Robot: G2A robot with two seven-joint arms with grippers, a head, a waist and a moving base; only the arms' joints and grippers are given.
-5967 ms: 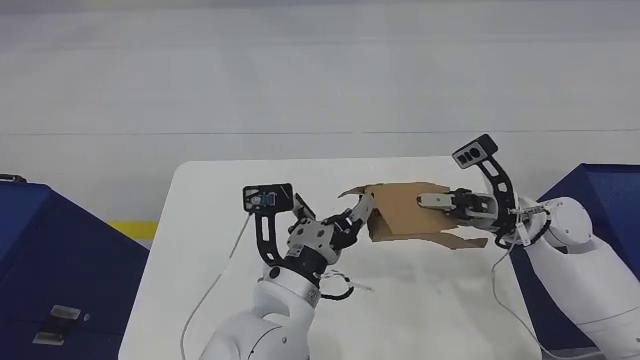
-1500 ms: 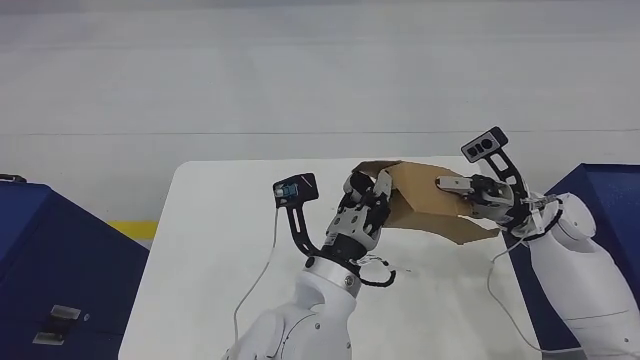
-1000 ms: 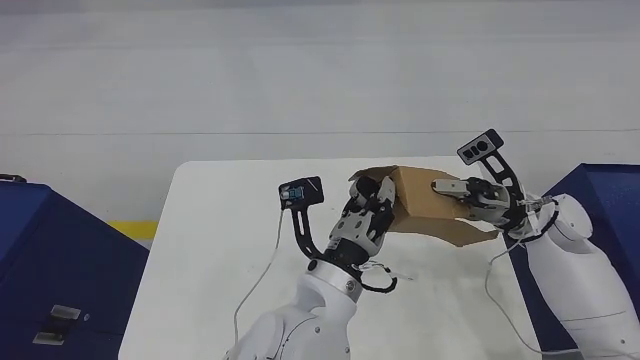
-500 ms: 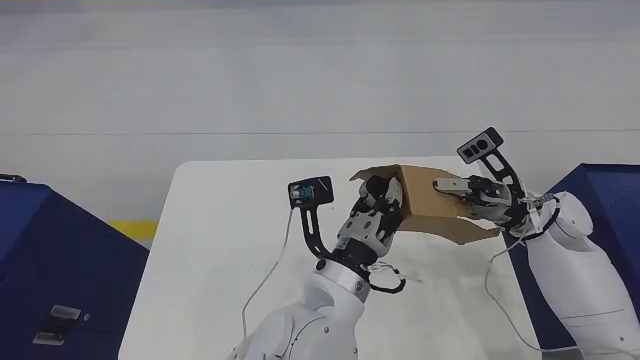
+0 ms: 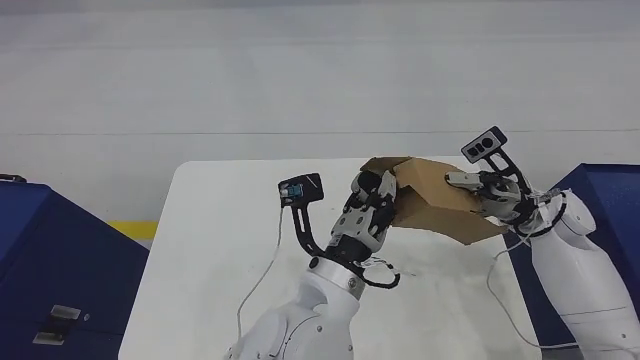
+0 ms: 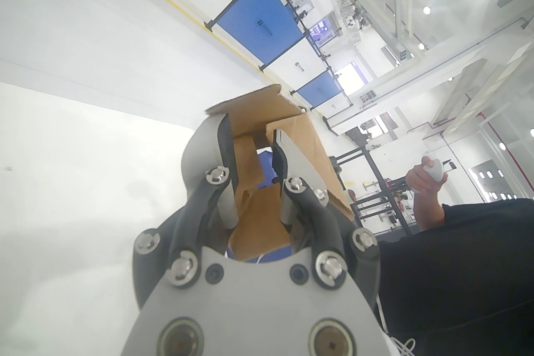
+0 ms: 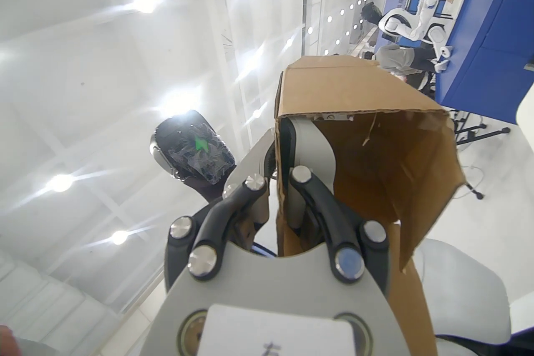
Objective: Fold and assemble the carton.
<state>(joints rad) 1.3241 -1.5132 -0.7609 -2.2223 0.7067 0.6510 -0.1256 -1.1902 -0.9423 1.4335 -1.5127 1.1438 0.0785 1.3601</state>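
The carton (image 5: 440,198) is held up between the two arms over the far right part of the white counter (image 5: 220,250). It is a brown cardboard box opened out into a tube, lying askew to the counter's edges. Its underside does not touch the counter.

The left gripper (image 6: 250,134) is at the carton's open end, the one nearer the middle of the counter. Its jaws stand partly apart, and a narrow end flap (image 6: 246,165) runs between them. The flap lies close against one of the fingers (image 6: 223,149), while a gap shows between it and the other finger, so nothing is pinched there. A wider flap rises just beyond the fingertips, and the carton's long side wall runs away from the gripper on the other side.

The right gripper (image 7: 278,142) is at the opposite end of the carton. It is closed down on the edge of one wall. One grey finger (image 7: 311,149) is inside the box, the other is outside, and the cardboard is squeezed between them. That end gapes open, with a ragged flap hanging off its far side.
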